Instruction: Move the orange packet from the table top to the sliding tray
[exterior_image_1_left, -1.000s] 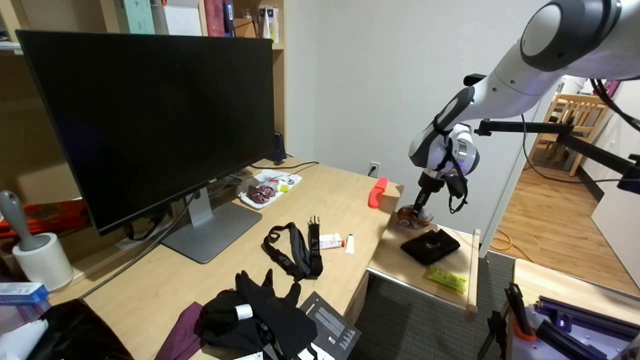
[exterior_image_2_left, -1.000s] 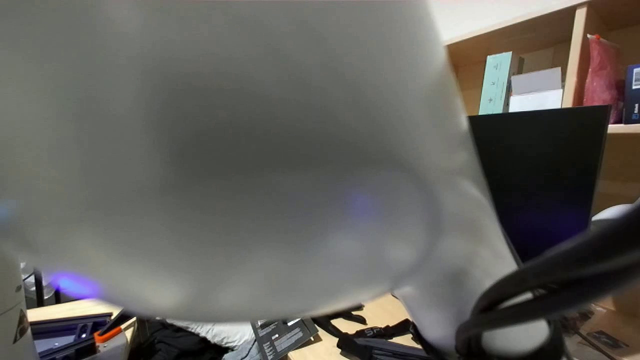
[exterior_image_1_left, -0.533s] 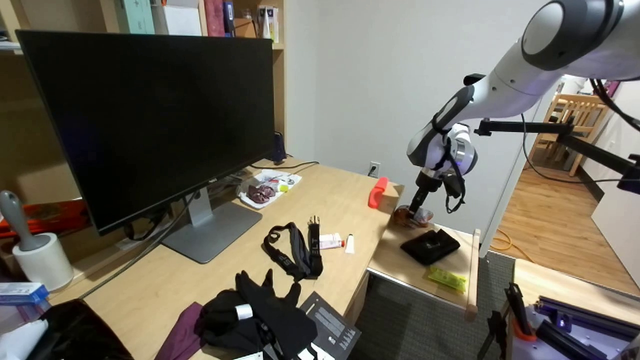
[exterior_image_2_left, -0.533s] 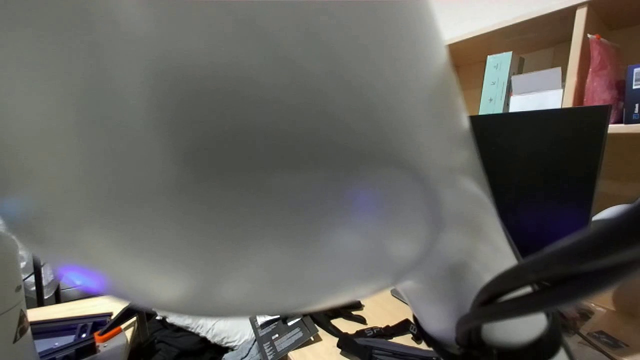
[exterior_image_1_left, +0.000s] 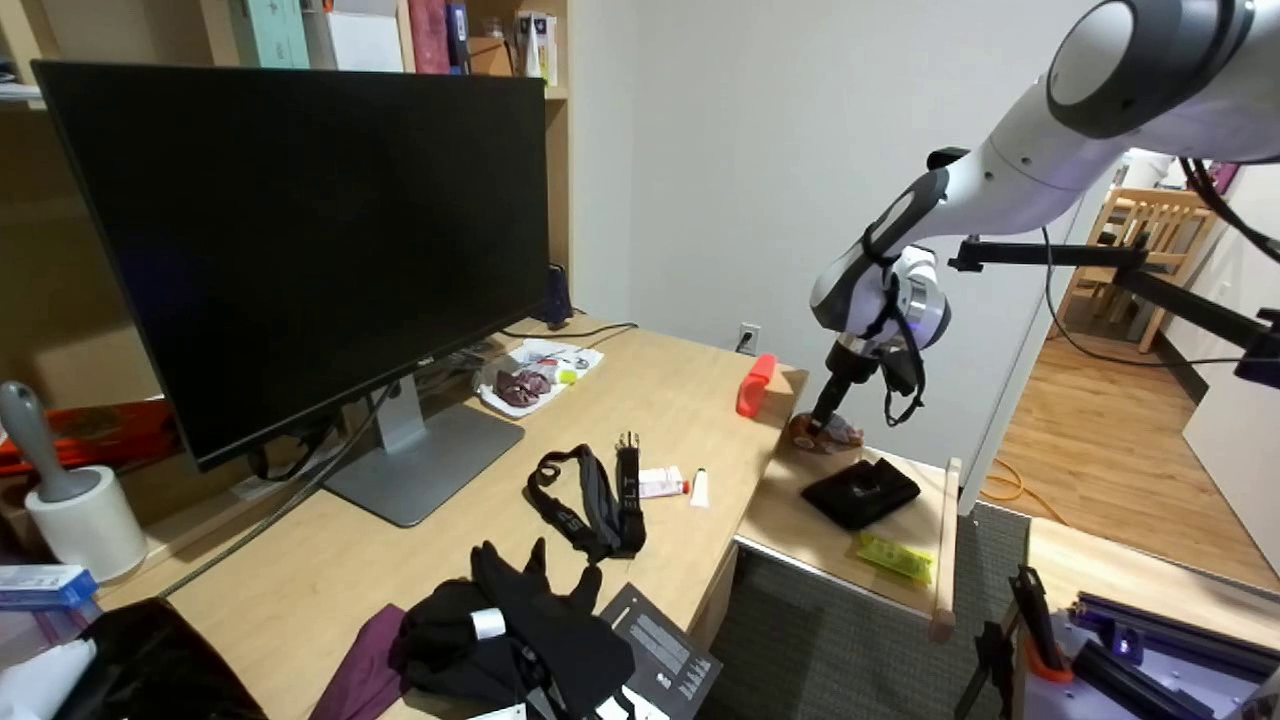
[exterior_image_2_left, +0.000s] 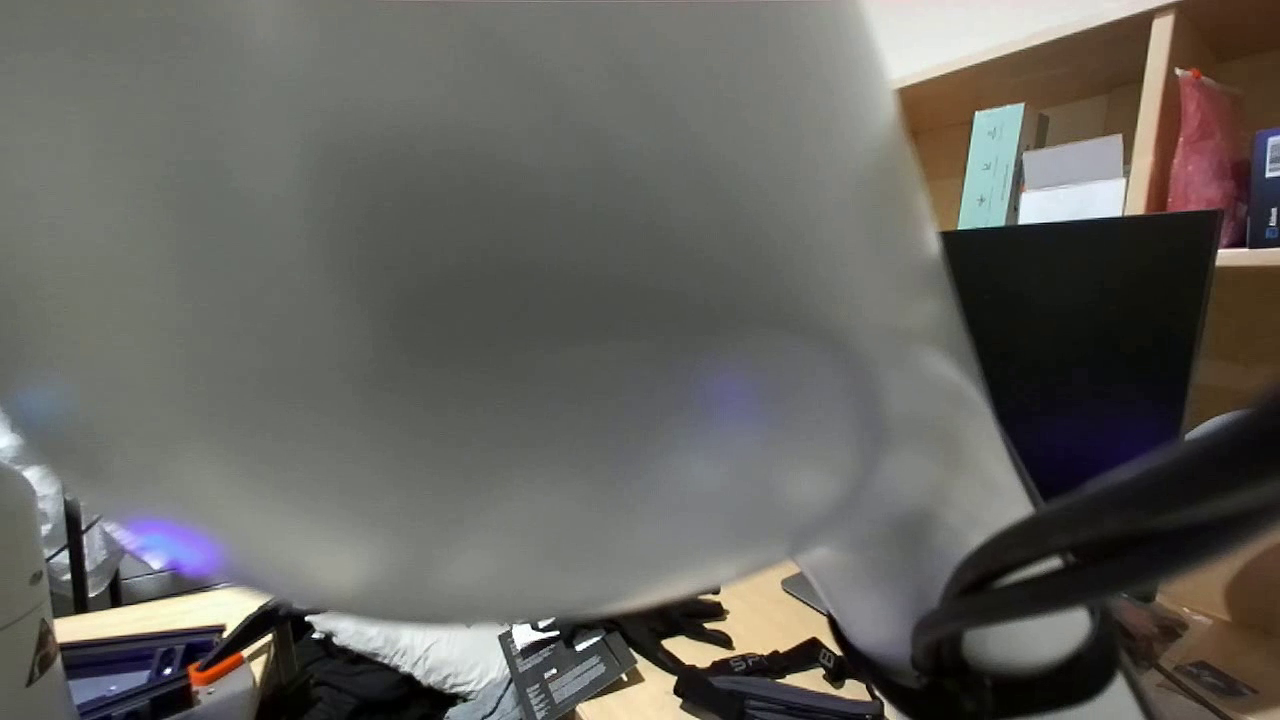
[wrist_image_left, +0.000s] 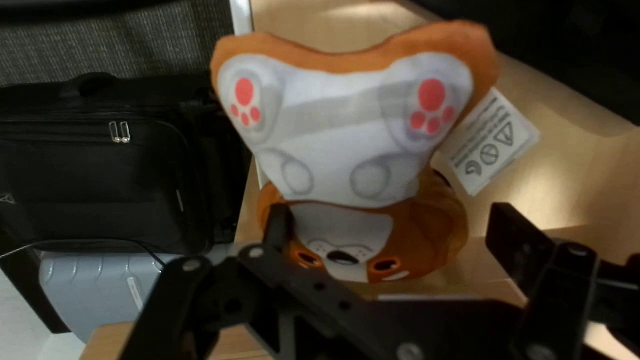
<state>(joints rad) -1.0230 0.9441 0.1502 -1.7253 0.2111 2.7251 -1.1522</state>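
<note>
Pale wall (exterior_image_1_left: 730, 190), dark carpet (exterior_image_1_left: 800, 630), wooden shelves (exterior_image_2_left: 1158, 110)

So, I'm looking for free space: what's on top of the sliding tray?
On the sliding tray are an orange plush toy, a flat black pouch and a yellow packet. Whatever lies beneath them is covered.

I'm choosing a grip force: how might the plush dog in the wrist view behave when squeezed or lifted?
The plush dog would probably squash easily: its body looks like stuffed fabric. That soft-toy build also suggests it's light for its size. Its rounded head may loll, since the body tapers toward it.
</note>
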